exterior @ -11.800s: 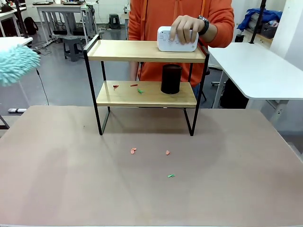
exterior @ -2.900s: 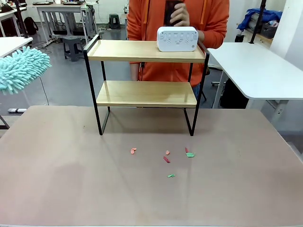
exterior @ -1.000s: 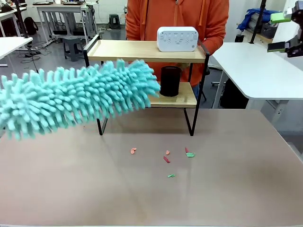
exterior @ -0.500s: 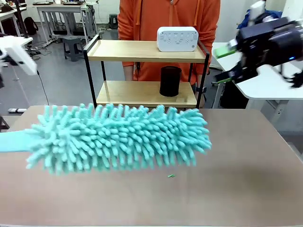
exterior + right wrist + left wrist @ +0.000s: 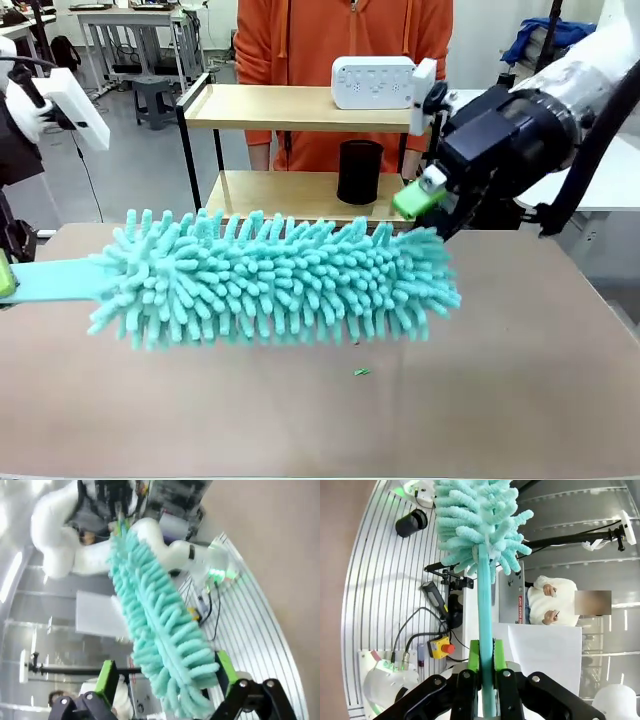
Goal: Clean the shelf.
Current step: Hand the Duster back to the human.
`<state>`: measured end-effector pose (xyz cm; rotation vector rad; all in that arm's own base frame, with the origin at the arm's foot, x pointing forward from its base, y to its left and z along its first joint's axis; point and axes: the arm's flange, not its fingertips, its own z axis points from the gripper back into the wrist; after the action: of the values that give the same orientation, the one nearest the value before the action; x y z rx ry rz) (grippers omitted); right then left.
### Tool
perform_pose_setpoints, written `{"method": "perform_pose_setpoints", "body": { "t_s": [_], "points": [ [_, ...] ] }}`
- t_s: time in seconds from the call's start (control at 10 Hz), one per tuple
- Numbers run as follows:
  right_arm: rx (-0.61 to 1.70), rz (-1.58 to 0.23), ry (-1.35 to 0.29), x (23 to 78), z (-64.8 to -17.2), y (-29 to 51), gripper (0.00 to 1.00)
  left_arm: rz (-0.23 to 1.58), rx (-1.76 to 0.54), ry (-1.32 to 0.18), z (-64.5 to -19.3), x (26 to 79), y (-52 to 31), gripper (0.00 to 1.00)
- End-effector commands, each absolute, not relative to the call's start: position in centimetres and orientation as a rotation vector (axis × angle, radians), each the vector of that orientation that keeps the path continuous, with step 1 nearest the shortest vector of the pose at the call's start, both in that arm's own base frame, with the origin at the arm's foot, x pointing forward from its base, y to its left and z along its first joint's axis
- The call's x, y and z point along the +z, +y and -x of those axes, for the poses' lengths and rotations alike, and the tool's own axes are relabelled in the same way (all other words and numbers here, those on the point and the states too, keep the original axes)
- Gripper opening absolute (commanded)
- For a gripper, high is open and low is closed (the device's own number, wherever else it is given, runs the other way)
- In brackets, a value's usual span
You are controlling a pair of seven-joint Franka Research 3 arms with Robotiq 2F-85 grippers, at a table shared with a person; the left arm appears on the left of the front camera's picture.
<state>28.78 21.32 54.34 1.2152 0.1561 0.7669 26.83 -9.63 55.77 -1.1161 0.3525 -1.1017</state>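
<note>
Stretching across the table, the teal duster (image 5: 270, 285) is pinched by its handle in the left gripper (image 5: 486, 677); the right gripper (image 5: 162, 680), spread wide, straddles its tip. The shelf (image 5: 300, 108) stands behind; a handover seems underway, calling for closure.

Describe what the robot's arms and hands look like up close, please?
Both arms are glossy white with rounded segments. The right hand is bulky and black, with a bright green pad and a black cable looping behind it. The left hand has black fingers lined with green pads.
</note>
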Motion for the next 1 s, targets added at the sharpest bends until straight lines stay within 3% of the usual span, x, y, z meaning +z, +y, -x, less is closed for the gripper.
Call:
{"method": "perform_pose_setpoints", "body": {
  "t_s": [0.0, 0.6, 0.7, 0.8, 0.9],
  "points": [
    [0.851, -1.207, 0.202, 53.7, -28.6, 21.2, 1.00, 1.186, -1.124, 0.316, -27.2, 56.0, -9.6, 0.13],
    [0.838, -1.197, 0.172, 53.4, -27.9, 21.9, 1.00, 1.212, -1.121, 0.342, -27.8, 55.2, -10.1, 0.13],
    [0.844, -1.190, 0.188, 53.3, -27.8, 22.1, 0.40, 1.216, -1.118, 0.340, -27.9, 55.1, -10.1, 0.13],
    [0.842, -1.201, 0.190, 53.3, -27.8, 22.1, 0.40, 1.220, -1.116, 0.342, -27.9, 55.0, -10.2, 0.13],
    [0.831, -1.201, 0.171, 53.3, -27.8, 22.1, 0.00, 1.217, -1.115, 0.345, -27.9, 54.9, -10.3, 0.13]
  ]
}}
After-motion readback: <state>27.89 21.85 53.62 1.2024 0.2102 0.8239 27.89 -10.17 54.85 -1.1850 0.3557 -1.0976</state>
